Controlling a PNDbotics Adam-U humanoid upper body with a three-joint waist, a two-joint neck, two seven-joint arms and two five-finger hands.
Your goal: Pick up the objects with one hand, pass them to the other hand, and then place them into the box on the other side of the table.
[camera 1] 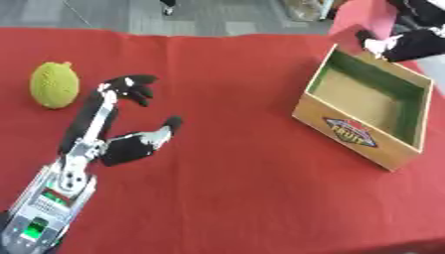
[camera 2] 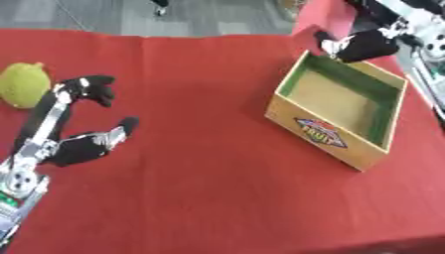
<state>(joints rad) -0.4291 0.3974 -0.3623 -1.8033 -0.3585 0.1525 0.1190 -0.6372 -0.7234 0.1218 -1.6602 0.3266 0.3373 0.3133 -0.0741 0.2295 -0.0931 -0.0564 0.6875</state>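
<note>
Two robot hands show over a red tablecloth (camera 1: 226, 163) that fills most of the frame. The left hand (camera 1: 121, 119) reaches in from the lower left, its silver and black forearm running up from the bottom corner. Its fingers (camera 1: 135, 88) stretch toward the upper right and bend slightly at the tips, while the thumb (camera 1: 165, 128) points off to the right, leaving a wide gap between them. Nothing lies in that gap: this hand is spread and holds nothing.

Just behind the back of that hand, at the left edge in the upper part of the frame, sits a green, bumpy, rounded fruit (camera 1: 54, 84) with a small stem on top, resting on the cloth. It looks like a durian or jackfruit toy. The fingers are near it but apart from it.

On the right side stands an open wooden box (camera 1: 369, 111), turned askew, with a green inner lining, a bare tan floor and a colourful fruit label (camera 1: 350, 132) on its near outer wall. It appears to contain nothing.

Over the box's far corner, in the upper right of the frame, the right hand (camera 2: 361, 45) reaches in from the right edge, its dark fingers curled around a red block-like object (camera 2: 323, 22). That object is held above the far rim of the box, against the upper edge of the picture.
</note>
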